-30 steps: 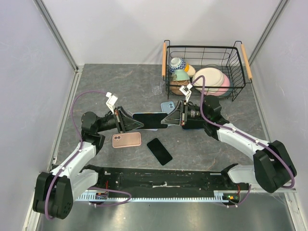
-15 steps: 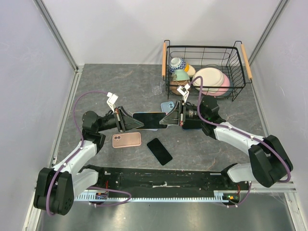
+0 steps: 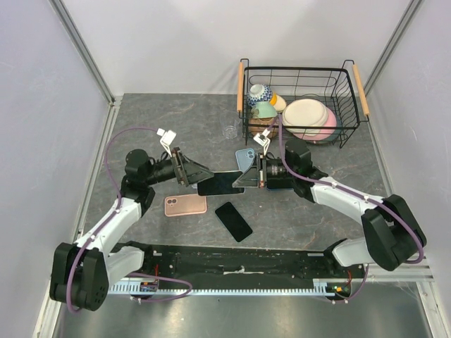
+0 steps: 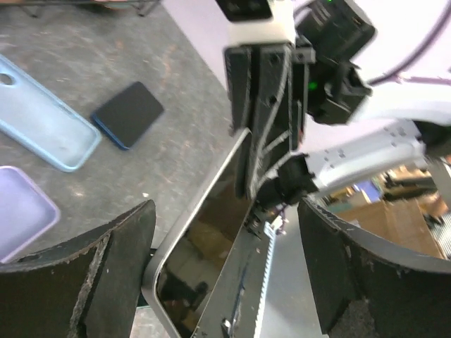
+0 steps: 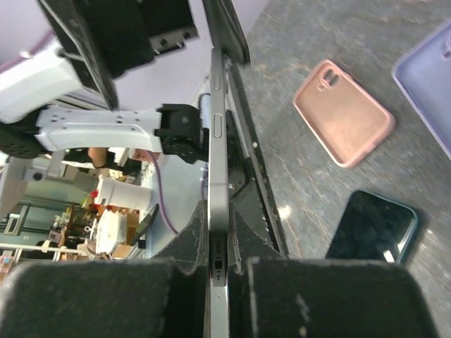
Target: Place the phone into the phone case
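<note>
A silver-edged phone [image 3: 220, 183] with a dark screen hangs above the table's middle. My right gripper [image 3: 244, 179] is shut on its right end; in the right wrist view the phone [image 5: 218, 134] stands edge-on between the fingers of that gripper [image 5: 220, 229]. My left gripper [image 3: 200, 174] is open, and in its own view the left gripper [image 4: 225, 218] has both fingers spread wide of the phone [image 4: 201, 243]. A pink phone case [image 3: 185, 205] lies below it. A light blue case [image 3: 244, 159] lies near the right arm, and a purple case [image 5: 426, 74] lies under the held phone.
A black phone [image 3: 233, 221] lies on the table near the front. A wire basket [image 3: 352, 77] with bowls and plates stands at the back right. A small dark blue phone [image 4: 127, 115] lies beside the light blue case [image 4: 42, 123].
My left gripper has opened and let go of the phone's left end, drawing back a little. The right gripper keeps the phone and has shifted it slightly left and lower.
</note>
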Action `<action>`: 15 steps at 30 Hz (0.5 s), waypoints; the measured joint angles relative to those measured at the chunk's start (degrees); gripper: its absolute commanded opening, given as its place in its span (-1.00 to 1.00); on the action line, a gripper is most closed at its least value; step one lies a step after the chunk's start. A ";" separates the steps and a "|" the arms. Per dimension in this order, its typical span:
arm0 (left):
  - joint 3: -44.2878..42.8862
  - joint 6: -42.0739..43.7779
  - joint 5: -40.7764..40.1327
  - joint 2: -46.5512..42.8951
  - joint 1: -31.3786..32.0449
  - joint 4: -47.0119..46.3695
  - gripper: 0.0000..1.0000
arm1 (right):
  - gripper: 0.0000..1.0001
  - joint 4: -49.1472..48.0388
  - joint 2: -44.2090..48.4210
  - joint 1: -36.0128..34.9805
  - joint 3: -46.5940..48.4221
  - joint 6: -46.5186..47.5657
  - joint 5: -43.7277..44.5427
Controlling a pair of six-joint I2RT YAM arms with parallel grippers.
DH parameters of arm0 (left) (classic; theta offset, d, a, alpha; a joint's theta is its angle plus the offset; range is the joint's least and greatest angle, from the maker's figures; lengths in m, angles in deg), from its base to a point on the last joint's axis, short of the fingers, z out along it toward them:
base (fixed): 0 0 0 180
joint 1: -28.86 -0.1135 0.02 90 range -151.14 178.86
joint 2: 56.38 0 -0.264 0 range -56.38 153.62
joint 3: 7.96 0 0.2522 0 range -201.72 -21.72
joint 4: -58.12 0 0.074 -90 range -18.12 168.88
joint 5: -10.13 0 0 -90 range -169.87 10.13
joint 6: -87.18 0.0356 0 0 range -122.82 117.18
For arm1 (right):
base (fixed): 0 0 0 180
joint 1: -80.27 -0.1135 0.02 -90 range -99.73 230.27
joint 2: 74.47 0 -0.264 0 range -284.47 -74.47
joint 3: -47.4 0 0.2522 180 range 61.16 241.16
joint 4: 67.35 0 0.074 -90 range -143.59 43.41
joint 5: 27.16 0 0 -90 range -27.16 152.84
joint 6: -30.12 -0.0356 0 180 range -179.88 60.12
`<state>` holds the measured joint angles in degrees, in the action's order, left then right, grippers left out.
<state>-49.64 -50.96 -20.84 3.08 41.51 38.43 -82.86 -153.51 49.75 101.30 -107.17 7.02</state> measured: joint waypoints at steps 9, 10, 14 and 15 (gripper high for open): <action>-12.68 15.19 -23.85 8.09 0.09 28.89 0.75 | -1.00 20.76 -2.67 -0.02 3.82 11.89 9.77; -14.34 16.44 -26.71 10.01 0.09 31.95 0.74 | -1.00 22.25 -3.37 -0.02 3.85 12.55 11.04; -20.39 20.52 -37.51 17.22 0.31 42.12 0.72 | -1.00 27.17 -5.35 1.07 3.85 13.60 14.80; -21.31 21.24 -39.95 18.60 0.44 43.95 0.72 | -1.00 27.98 -5.44 1.66 3.82 13.62 15.26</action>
<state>-70.95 -29.72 -60.80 21.68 41.95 82.38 -54.89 -158.96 51.41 105.13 -93.55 22.28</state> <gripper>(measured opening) 0.866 0.078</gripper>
